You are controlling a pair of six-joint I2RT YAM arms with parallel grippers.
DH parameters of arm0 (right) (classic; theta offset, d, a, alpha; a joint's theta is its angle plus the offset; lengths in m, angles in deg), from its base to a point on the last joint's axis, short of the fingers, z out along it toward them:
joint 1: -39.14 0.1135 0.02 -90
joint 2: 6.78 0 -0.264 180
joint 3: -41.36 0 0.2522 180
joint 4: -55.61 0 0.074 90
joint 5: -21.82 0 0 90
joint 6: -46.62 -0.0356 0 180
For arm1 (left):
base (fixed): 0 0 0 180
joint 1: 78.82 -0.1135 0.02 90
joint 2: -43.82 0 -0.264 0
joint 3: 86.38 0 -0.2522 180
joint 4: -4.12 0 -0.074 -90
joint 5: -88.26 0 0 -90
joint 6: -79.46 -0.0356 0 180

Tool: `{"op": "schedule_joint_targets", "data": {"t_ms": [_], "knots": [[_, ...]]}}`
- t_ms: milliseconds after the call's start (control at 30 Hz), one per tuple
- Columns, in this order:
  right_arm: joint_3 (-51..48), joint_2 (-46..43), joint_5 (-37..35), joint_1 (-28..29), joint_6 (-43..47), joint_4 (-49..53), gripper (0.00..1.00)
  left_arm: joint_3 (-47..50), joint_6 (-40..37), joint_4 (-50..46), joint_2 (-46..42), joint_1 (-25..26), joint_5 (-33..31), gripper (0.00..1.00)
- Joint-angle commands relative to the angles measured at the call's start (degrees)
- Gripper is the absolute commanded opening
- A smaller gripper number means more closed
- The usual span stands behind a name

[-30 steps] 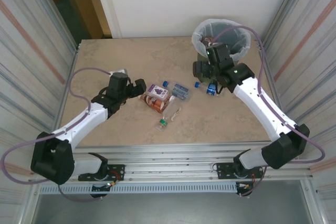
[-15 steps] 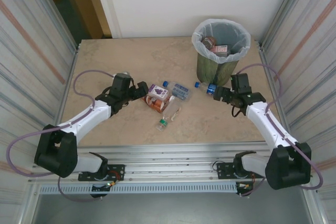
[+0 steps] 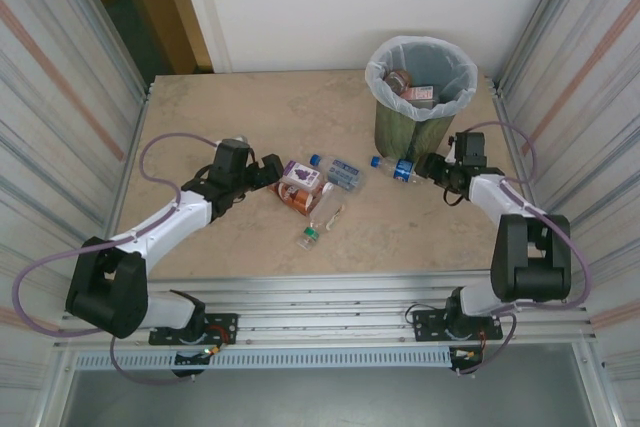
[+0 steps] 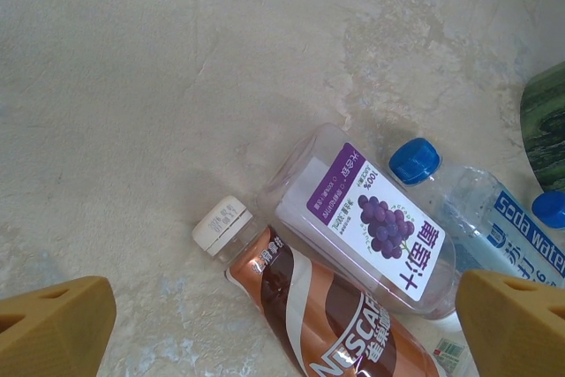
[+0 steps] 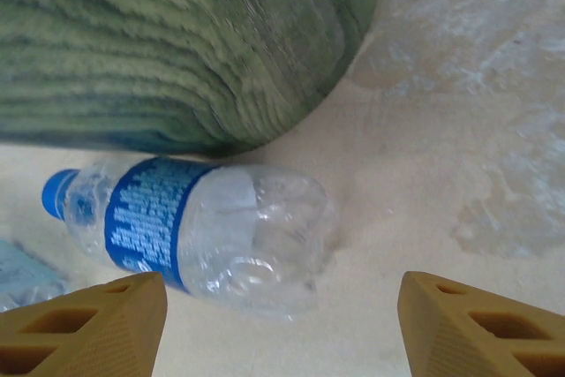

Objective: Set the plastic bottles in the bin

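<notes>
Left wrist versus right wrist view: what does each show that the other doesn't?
Left wrist: a clear plastic bottle with a purple grape label beside a brown Nescafe bottle with a white cap. Right wrist: a crumpled clear bottle with a blue label and cap, lying beside the round dark-green bin. Both: that bin's wall and the beige tabletop.

Beige table [image 3: 200, 112] — white wall [image 3: 300, 7], corrugated sides [image 3: 50, 97].

The round dark-green bin [image 3: 412, 132] stands far right on the beige desk [image 3: 200, 117]. A clear blue-labelled plastic bottle [image 3: 400, 168] lies at its near foot, the right hand [image 3: 432, 169] just right of it. Mid-desk, a clear purple-labelled bottle [image 3: 300, 175] lies behind a brown coffee bottle [image 3: 293, 197], the left hand [image 3: 267, 169] just left.
</notes>
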Motion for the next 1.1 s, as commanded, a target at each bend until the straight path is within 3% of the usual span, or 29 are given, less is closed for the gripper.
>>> {"op": "schedule_joint_targets", "data": {"t_ms": [0, 300, 500, 733, 1067], "knots": [[2.82, 2.61, 3.1, -0.43, -1.4, -4.5, 0.67, -1.16, 0.0, -0.1, -0.25, 0.12, -0.03, 0.99], [4.23, 8.07, 4.8, -2.39, -2.98, -6.6, 0.51, -1.08, 0.03, -0.23, -0.17, 0.11, 0.07, 0.99], [3.47, 9.19, 6.94, -2.39, -3.23, -5.8, 0.46, -1.25, 0.17, -0.18, 0.13, 0.07, 0.03, 0.99], [-0.59, 5.52, 7.89, -1.4, -4.6, -5.27, 0.44, -1.19, 0.52, -0.29, 0.32, 0.12, 0.06, 0.99], [-5.48, -3.21, 4.22, 4.71, -6.83, 1.14, 0.43, -0.81, 0.82, -0.67, -0.2, 0.12, -0.57, 0.99]]}}
